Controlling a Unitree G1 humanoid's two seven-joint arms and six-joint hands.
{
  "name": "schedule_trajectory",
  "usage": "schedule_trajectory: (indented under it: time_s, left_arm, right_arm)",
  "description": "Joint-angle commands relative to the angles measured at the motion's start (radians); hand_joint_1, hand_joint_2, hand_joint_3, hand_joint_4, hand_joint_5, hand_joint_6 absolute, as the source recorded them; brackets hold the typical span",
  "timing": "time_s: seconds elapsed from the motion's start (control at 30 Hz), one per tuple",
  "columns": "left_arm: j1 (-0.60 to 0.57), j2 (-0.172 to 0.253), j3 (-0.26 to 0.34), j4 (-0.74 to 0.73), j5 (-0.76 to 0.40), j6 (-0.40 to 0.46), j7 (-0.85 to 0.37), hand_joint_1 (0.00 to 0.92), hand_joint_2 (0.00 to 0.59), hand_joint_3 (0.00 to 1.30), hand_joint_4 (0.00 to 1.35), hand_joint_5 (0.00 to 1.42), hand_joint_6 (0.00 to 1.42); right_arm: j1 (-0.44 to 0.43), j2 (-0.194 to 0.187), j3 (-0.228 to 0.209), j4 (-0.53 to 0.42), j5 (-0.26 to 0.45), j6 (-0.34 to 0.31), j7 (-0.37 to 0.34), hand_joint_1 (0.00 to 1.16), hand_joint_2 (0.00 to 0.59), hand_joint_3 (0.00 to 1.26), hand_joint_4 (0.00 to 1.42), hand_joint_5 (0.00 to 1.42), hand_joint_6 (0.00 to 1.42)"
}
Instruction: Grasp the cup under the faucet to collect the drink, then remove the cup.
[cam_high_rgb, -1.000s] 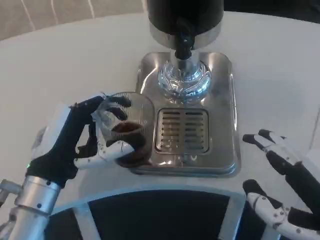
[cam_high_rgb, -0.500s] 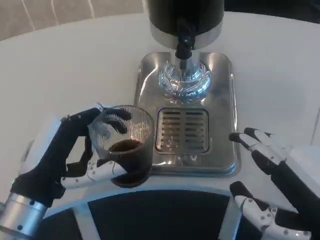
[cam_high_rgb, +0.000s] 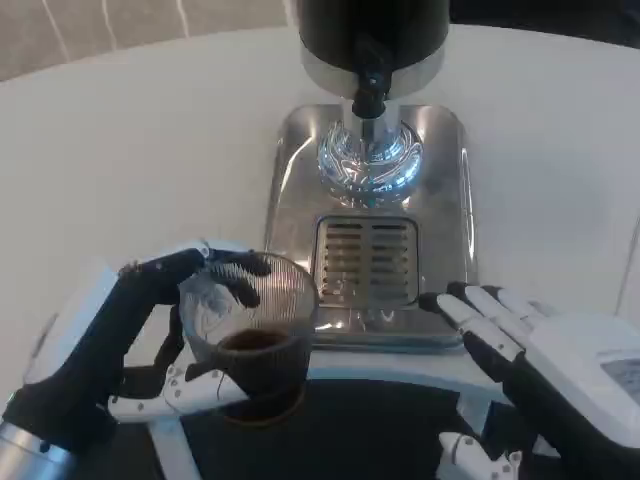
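A clear ribbed glass cup (cam_high_rgb: 252, 335) with dark drink in its bottom is gripped by my left hand (cam_high_rgb: 120, 345), fingers wrapped around its sides. It sits at the near table edge, left of the steel drip tray (cam_high_rgb: 440, 210) and well clear of the black faucet (cam_high_rgb: 368, 88) on the dispenser (cam_high_rgb: 372, 30). My right hand (cam_high_rgb: 535, 365) is open, its fingers spread and reaching toward the tray's near right corner, holding nothing.
The slotted grate (cam_high_rgb: 365, 258) lies in the tray's front half, with a shiny chrome base (cam_high_rgb: 368, 160) behind it. The white table (cam_high_rgb: 130, 150) extends left and back. A dark gap and white frame bars (cam_high_rgb: 350, 430) lie below the near edge.
My left hand has carried the cup nearer and slightly right, off the tray's left side toward the table edge. My right hand has moved left toward the tray.
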Motion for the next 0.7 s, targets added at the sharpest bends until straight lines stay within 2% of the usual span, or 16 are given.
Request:
schedule_trajectory:
  time_s: [0.03,0.7]
  left_arm:
    - [0.013,0.012,0.027,-0.027,-0.048,-0.042,-0.017,0.563,0.044,0.94,1.10,1.36,0.64]
    - [-0.002,0.002,0.035,-0.008,-0.069,-0.054,-0.065,0.573,0.031,0.94,1.10,1.34,0.64]
  right_arm:
    - [0.017,0.032,0.005,-0.015,0.001,-0.020,0.014,0.28,0.527,0.04,0.00,0.00,0.03]
    - [-0.011,0.039,0.049,-0.015,-0.049,0.003,0.044,0.29,0.525,0.04,0.00,0.00,0.03]
